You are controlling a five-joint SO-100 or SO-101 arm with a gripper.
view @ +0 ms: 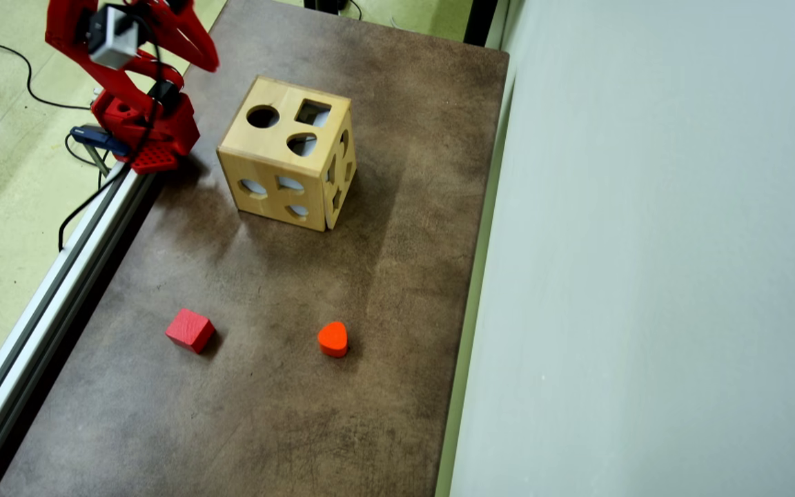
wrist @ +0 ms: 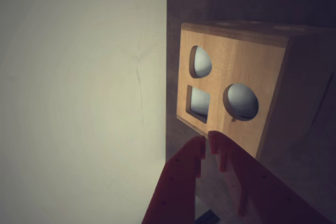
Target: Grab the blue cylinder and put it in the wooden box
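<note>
Our fingers are closed on nothing near the wooden box — no blue cylinder shows on the bench, so it seems already inside — retreat next.

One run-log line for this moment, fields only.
gripper: shut, empty, raised facing wooden box | blue cylinder: not in view | red cube, heart block: on table, untouched

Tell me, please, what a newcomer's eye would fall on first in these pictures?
The big wooden box with shape cutouts stands out, sitting toward the far end of the brown table in the overhead view. Next comes the bright red arm at the top-left corner, its gripper nearly shut and pointed at the box in the wrist view. Nearer the camera lie a red cube and an orange-red heart block; no blue cylinder shows.
</note>
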